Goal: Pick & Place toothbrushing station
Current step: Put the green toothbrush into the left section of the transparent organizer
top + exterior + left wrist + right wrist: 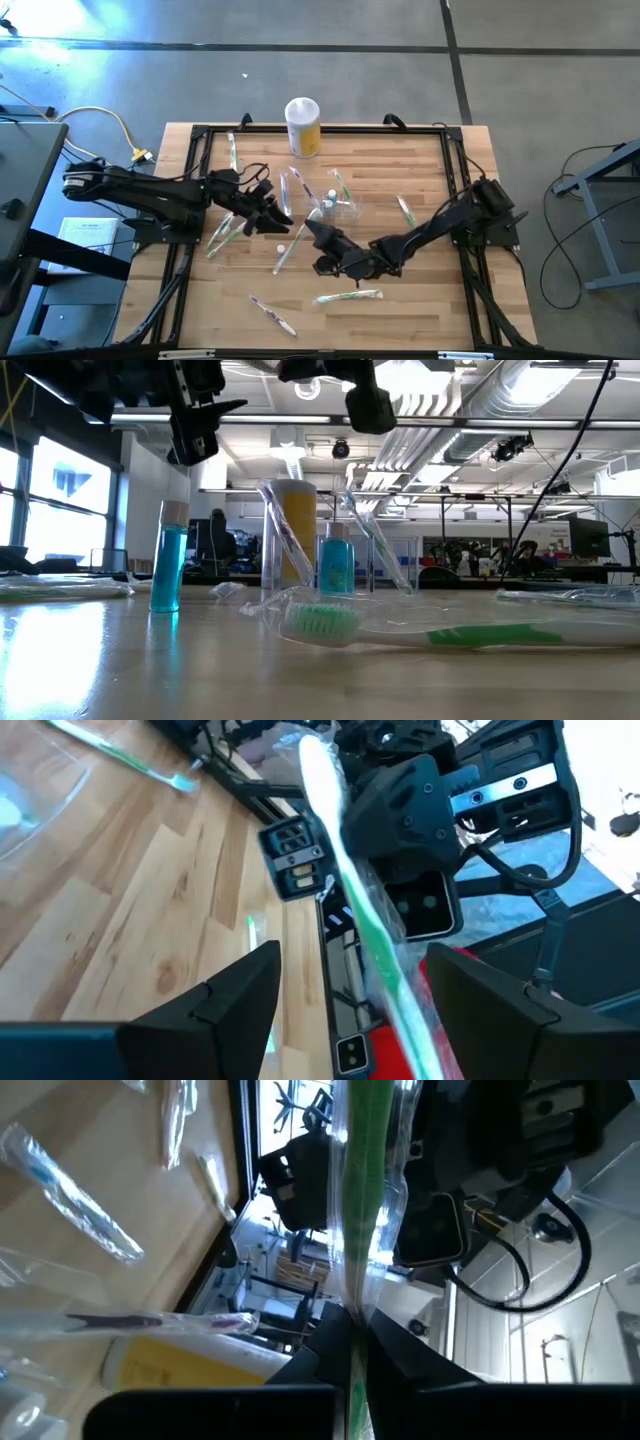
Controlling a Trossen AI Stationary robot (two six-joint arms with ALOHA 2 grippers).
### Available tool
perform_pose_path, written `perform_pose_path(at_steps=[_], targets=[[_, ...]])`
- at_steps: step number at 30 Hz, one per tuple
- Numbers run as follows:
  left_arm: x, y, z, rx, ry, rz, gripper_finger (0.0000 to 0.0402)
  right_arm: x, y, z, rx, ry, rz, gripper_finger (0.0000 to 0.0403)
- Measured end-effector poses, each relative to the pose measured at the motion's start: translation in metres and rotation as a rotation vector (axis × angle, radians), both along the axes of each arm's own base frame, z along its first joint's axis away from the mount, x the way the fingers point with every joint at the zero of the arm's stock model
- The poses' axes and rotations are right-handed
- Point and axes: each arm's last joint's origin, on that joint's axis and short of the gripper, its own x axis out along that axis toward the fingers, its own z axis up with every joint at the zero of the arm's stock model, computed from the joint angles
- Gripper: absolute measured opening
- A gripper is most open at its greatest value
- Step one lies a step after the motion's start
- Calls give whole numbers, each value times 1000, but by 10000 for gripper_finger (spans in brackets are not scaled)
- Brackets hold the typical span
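The table [420,300] has a light wooden top with a black frame around its edges. A yellow canister [302,127] with a white top stands at the far edge. Near the middle stands a small clear holder [335,200]. Wrapped toothbrushes lie scattered on the wood: a green one [349,297] near the front, another [272,314] beside it, one [405,210] further right, and one [233,152] at the far left.
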Motion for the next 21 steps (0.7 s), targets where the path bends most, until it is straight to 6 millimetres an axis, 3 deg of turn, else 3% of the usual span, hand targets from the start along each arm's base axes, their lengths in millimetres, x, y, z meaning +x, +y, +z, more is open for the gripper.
perform_pose_path(at_steps=[9,21], targets=[[12,0,-14,1,38,-28,244,6,-15,0,-36,26,-9,5],[16,0,-10,93,-61,-24,244,8,-16,0,-29,32,41,5]])
